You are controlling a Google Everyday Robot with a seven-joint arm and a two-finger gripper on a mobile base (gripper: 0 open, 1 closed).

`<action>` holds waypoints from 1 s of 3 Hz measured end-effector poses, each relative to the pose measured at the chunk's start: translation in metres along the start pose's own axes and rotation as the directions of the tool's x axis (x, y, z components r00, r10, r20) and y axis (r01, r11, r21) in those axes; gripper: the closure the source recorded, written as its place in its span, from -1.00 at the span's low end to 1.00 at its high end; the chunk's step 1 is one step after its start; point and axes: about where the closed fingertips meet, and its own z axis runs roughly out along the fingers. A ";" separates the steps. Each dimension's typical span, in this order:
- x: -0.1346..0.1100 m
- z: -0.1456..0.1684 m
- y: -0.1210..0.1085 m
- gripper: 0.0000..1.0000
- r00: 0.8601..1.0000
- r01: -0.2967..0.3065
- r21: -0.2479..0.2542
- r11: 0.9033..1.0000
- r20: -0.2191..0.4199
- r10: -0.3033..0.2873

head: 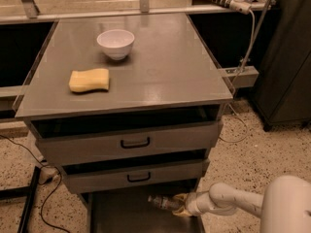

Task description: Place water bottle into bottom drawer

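The water bottle (162, 202) lies on its side, cap to the left, low inside the open bottom drawer (141, 217), just under the middle drawer's front. My gripper (179, 204) reaches in from the right on a white arm, its yellowish fingers closed around the bottle's right end. The drawer shows a dark floor and a grey left wall. The bottle looks at or just above the floor; I cannot tell which.
Two closed drawers with black handles (135, 143) sit above. On the grey cabinet top (160, 72) are a white bowl (115, 43) and a yellow sponge (89, 80). Cables lie on the floor at left (29, 178). A dark cabinet (286, 57) stands at right.
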 end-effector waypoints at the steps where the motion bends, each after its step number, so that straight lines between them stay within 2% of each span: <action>1: 0.010 0.026 -0.006 1.00 0.999 -0.035 0.002 0.999 0.012 0.035; 2: 0.010 0.053 0.002 1.00 0.998 -0.053 -0.018 0.998 0.037 0.053; 3: 0.004 0.080 0.013 1.00 0.997 -0.037 -0.034 0.999 0.063 0.039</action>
